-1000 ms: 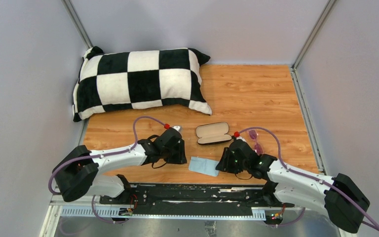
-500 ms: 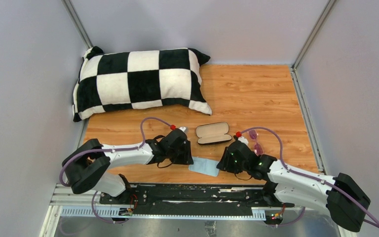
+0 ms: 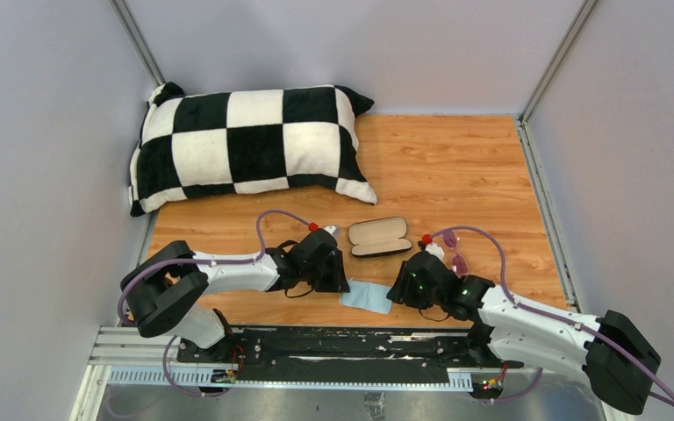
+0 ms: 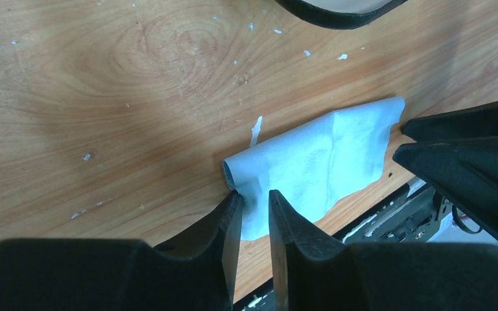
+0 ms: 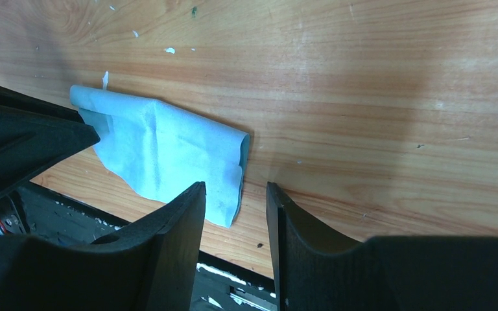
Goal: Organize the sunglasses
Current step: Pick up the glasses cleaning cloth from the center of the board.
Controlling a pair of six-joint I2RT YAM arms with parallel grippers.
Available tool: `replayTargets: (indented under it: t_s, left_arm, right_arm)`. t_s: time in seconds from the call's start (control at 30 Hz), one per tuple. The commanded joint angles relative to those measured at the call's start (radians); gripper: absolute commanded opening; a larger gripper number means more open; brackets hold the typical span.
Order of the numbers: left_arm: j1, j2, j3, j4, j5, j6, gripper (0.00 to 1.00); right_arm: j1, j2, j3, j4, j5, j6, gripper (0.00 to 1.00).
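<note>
Sunglasses (image 3: 459, 261) were seen lying on the wooden table (image 3: 439, 167), just right of the open black case (image 3: 379, 237) and close beside the right arm (image 3: 527, 320). Both that arm and the left arm (image 3: 228, 272) were stretched low and angled inward over the blue cloth (image 3: 366, 296). The right gripper (image 5: 235, 186) was held open astride the cloth's right edge. The left gripper (image 4: 254, 193) was held narrowly parted at its left edge.

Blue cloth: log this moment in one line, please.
cloth: lying, ends curled up | left tool: narrow gap astride one end | right tool: open over opposite end | sunglasses: not held
</note>
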Motion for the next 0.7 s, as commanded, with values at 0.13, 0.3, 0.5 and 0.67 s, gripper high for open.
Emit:
replayTargets:
  t_s: [0.13, 0.3, 0.5, 0.67]
  left_arm:
    - [-0.009, -0.011, -0.029, -0.013, -0.016, -0.005, 0.13]
    - [-0.009, -0.014, -0.020, -0.011, -0.012, -0.001, 0.00]
    - [-0.009, -0.035, -0.014, -0.010, -0.016, 0.010, 0.00]
    - [-0.009, -0.039, -0.010, -0.010, -0.010, 0.019, 0.00]
  right_arm:
    - [0.051, 0.033, -0.058, -0.013, 0.033, 0.055, 0.43]
    - [0.075, 0.102, -0.057, 0.025, 0.051, 0.060, 0.39]
    - [0.082, 0.156, -0.054, 0.054, 0.076, 0.078, 0.19]
    - [0.083, 0.181, -0.036, 0.061, 0.068, 0.057, 0.00]
